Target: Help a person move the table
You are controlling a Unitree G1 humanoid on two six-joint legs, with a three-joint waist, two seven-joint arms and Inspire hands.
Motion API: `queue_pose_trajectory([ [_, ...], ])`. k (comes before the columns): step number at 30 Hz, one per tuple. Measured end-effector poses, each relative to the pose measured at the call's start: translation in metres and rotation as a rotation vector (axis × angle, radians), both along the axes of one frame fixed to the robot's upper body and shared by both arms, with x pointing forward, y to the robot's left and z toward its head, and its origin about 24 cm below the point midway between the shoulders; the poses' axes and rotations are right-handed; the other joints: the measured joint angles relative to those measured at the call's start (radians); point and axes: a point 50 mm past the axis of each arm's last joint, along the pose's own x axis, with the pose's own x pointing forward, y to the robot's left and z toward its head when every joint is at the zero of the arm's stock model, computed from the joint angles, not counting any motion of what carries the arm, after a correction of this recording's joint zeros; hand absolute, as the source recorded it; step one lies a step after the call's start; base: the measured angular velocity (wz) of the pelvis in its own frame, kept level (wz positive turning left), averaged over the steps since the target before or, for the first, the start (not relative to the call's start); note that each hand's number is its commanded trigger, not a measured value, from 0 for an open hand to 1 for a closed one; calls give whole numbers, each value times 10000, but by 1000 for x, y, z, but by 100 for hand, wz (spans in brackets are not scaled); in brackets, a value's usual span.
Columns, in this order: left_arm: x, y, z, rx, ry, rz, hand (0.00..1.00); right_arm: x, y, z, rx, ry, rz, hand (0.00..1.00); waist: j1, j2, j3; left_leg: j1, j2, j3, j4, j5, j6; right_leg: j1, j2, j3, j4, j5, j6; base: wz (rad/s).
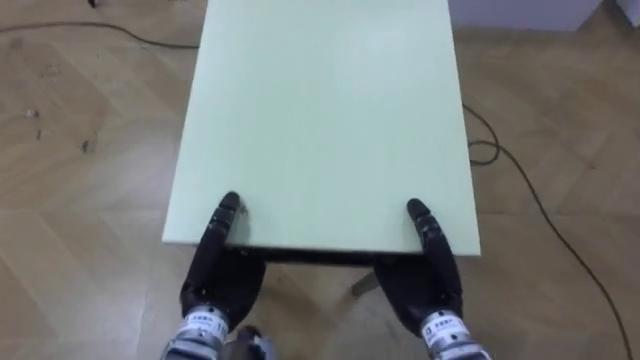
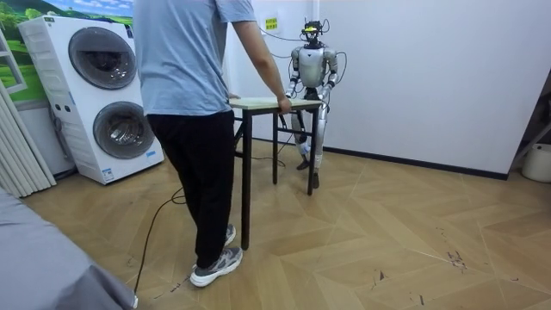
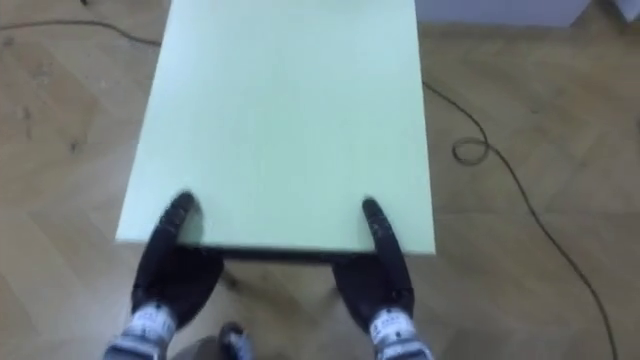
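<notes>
left hand [image 1: 222, 272] and right hand [image 1: 428, 285] clamped on the table [image 1: 320, 110] near edge: one digit on top, other fingers tucked under; slab runs ahead of the fingers; to do it well: hold both grips level, match the partner's pace, mind the cable [image 1: 535, 200] right of the right fingers; room view adds the person [image 2: 185, 86] holding the far end; eye views give the grip close-up

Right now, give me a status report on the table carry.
Left hand, right hand clamped on near edge of table. Person opposite, hand on its edge. Cable on floor, robot's right.
</notes>
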Motion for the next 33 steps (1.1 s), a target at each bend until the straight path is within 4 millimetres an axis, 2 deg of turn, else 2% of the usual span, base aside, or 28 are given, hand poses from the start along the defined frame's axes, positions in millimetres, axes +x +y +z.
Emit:
queue_pose_trajectory([
  [2,-1,-1,-1,-6,93,-38,100,-2,0,-2,-14,92,-94,100,182,92,15,364,-140,-4,-935,791,-448,33,107,-45,-276,277,-209,-11],
  [3,-1,-2,-1,-27,129,-46,100,-3,-2,-2,-18,56,-187,100,349,120,-2,588,-237,-161,-1618,1358,-1164,-36,56,-127,-595,575,-377,-37],
  [4,-4,-3,-3,-111,213,85,100,-2,-4,-1,-168,5,-102,100,497,209,-1,657,-199,-435,-1123,1049,-1109,-136,-66,-563,-737,826,-468,-49],
  [5,-7,-4,-4,-208,286,162,100,-2,-4,-2,-251,4,-59,100,575,312,-16,667,-139,-499,-551,591,-999,-121,-70,-674,-839,950,-509,-61],
  [6,-11,-6,-7,-464,439,280,100,-3,-7,-2,-461,-16,3,100,644,568,-44,697,-87,-781,758,-368,-903,-115,-96,-996,-959,1134,-592,-32],
  [7,-13,-8,-8,-667,567,264,100,-3,-9,-2,-623,-32,62,100,622,784,-35,803,-66,-1069,1860,-1062,-908,-121,-108,-1230,-945,1216,-665,-21],
  [10,-14,-9,-9,-700,708,234,100,-3,-9,-2,-681,19,46,100,563,979,-53,1635,65,-1385,3745,-2058,-1112,-266,-96,-1530,-716,1285,-851,5],
  [12,-13,-10,-8,-746,694,236,100,-2,-9,-1,-725,-38,-12,100,474,1046,-56,2480,74,-1536,4124,-2306,-1241,-459,-96,-1639,-453,1298,-913,16],
  [14,-10,-12,-7,-818,604,232,100,1,-10,2,-794,-214,-41,100,354,1157,-52,3395,119,-1556,4096,-2354,-1323,-879,-92,-1682,-74,1329,-965,8],
  [15,-7,-14,-5,-870,494,208,100,5,-10,5,-823,-371,-70,100,230,1321,-41,3989,124,-1710,3718,-2410,-1495,-1176,-83,-1828,180,1343,-980,21],
  [16,-2,-14,-2,-857,391,181,100,8,-11,7,-836,-499,-154,100,40,1427,-52,4521,23,-1814,2801,-3009,-1838,-1487,-104,-1925,469,1410,-955,24],
  [17,0,-15,-1,-845,339,170,100,10,-10,8,-821,-554,-179,100,-2,1458,-48,4732,-110,-1788,2236,-3332,-1915,-1653,-130,-1954,555,1460,-939,12],
  [18,3,-15,1,-821,316,174,100,11,-10,10,-818,-605,-188,100,-12,1471,-50,4884,-295,-1723,1399,-3668,-1867,-1895,-221,-1956,624,1618,-899,8],
  [19,4,-15,1,-838,334,209,100,11,-10,10,-866,-641,-182,100,-162,1590,-62,5001,-360,-1662,774,-3855,-1874,-1987,-248,-2014,428,1957,-905,13],
  [21,5,-17,2,-854,314,138,100,11,-10,11,-903,-687,-189,100,-285,1704,-65,5028,-533,-1473,44,-4000,-1816,-2173,-361,-1989,146,2383,-807,21],
  [22,8,-18,3,-830,331,96,100,12,-11,11,-929,-715,-232,100,-284,1711,-67,5020,-725,-1459,-235,-4040,-1742,-2355,-463,-1889,86,2619,-755,9],
  [23,9,-18,4,-819,340,95,100,12,-11,11,-929,-726,-232,100,-292,1714,-65,5006,-830,-1467,-352,-4046,-1729,-2446,-550,-1855,96,2734,-743,0],
  [24,9,-19,3,-804,411,107,100,12,-11,11,-945,-718,-227,100,-345,1725,-59,5029,-1045,-1501,-594,-4026,-1693,-2669,-769,-1775,304,2928,-742,9],
  [25,8,-19,3,-784,506,113,100,11,-11,11,-986,-683,-212,100,-420,1720,-56,5154,-1334,-1677,-949,-3977,-1574,-3004,-1071,-1735,852,3015,-748,11],
  [26,8,-19,2,-768,573,116,100,10,-12,10,-1041,-652,-240,100,-447,1692,-58,5227,-1494,-1786,-1137,-3937,-1468,-3167,-1134,-1719,985,3049,-709,0],
  [27,6,-18,0,-753,666,173,100,8,-13,8,-1118,-598,-231,100,-412,1629,-94,5215,-1741,-1755,-1341,-3875,-1322,-3156,-1245,-1575,735,3158,-616,-14],
  [28,6,-17,-2,-753,732,206,100,9,-10,8,-1081,-609,-190,100,-353,1627,-95,5083,-1887,-1698,-1349,-3874,-1270,-3085,-1329,-1508,250,3377,-537,-15],
  [29,5,-18,-3,-770,769,205,100,8,-10,8,-1085,-590,-164,100,-377,1629,-96,5015,-1940,-1666,-1337,-3864,-1249,-3061,-1372,-1474,88,3481,-486,0],
  [31,3,-19,-9,-769,1064,154,100,4,-11,2,-1138,-286,-131,100,-464,1615,-91,5050,-2148,-1589,-1457,-3655,-866,-2751,-1444,-1383,-432,3965,-324,13],
  [32,2,-19,-11,-763,1140,132,100,2,-11,0,-1122,-199,-135,100,-474,1602,-97,5065,-2172,-1565,-1463,-3626,-814,-2677,-1449,-1355,-546,4091,-286,12],
  [33,1,-19,-12,-751,1219,104,100,-1,-11,-1,-1095,-84,-146,100,-498,1503,-87,5032,-2297,-1483,-1549,-3518,-623,-2615,-1561,-1347,-724,4340,-185,23],
])
